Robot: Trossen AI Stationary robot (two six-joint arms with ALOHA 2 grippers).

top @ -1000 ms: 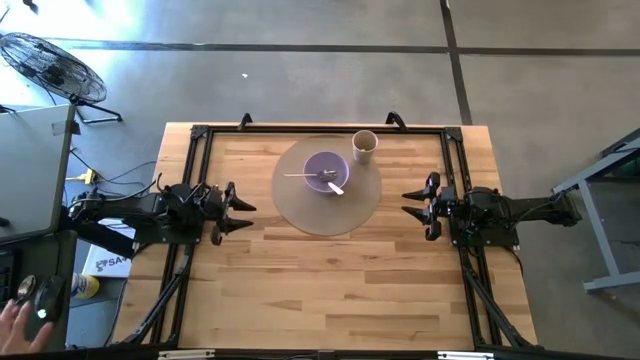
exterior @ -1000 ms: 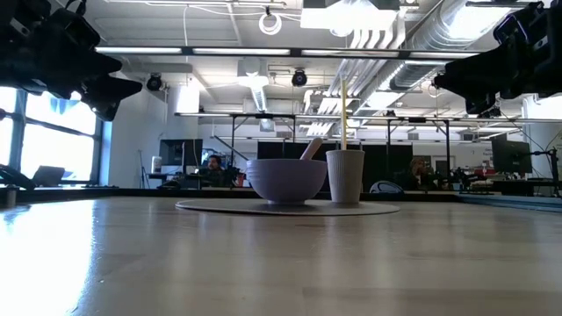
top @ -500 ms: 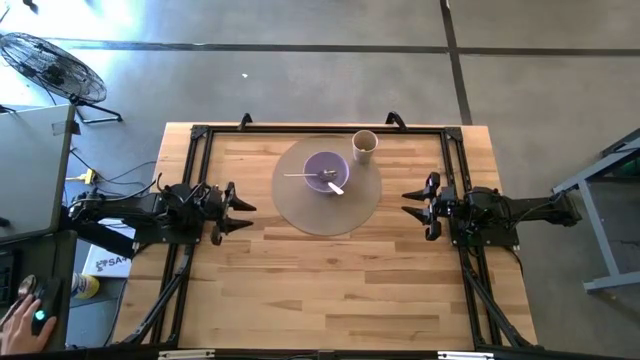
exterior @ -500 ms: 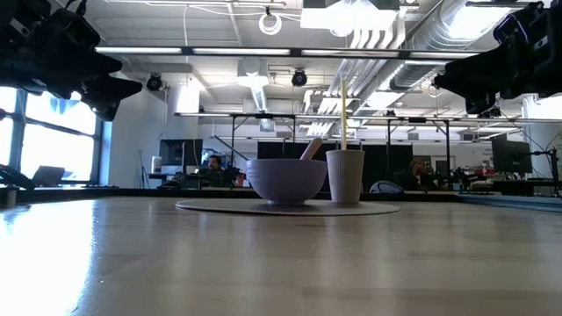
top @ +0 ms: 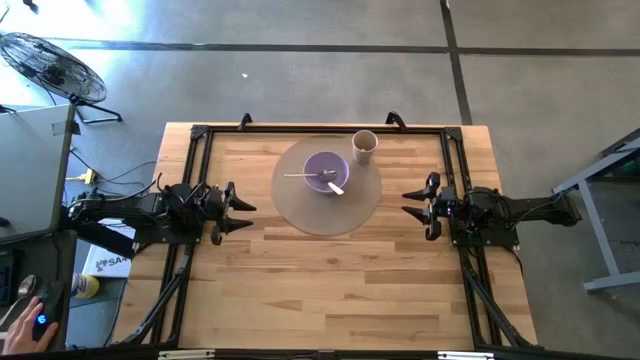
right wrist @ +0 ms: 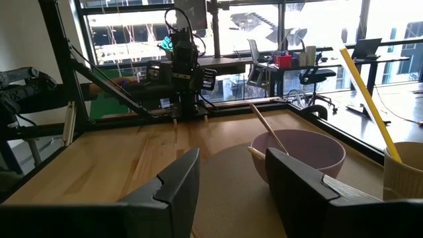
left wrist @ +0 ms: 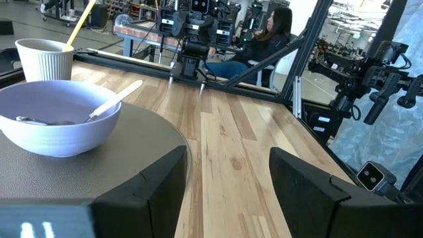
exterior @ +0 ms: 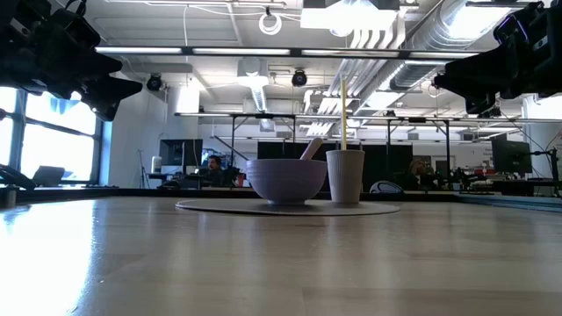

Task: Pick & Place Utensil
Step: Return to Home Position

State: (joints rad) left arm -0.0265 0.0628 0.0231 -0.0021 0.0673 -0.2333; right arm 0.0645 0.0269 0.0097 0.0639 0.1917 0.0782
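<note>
Both left tool (top: 245,209) and right tool (top: 408,204) are hanging open at mid-left and mid-right; homing is demanding a wide berth from the mat (top: 300,212).

Right wrist view crops the cup (right wrist: 404,173).

The cup (top: 365,145) stands just beside the bowl (top: 326,172) on the mat (top: 300,210).

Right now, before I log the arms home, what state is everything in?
purple bowl: upright on the mat, holding two spoons
silver spoon: lying in the bowl
white spoon: leaning on the bowl's rim
cup: upright on the mat beside the bowl
yellow straw: standing in the cup
left gripper: open, empty, off the mat
right gripper: open, empty, off the mat
</note>
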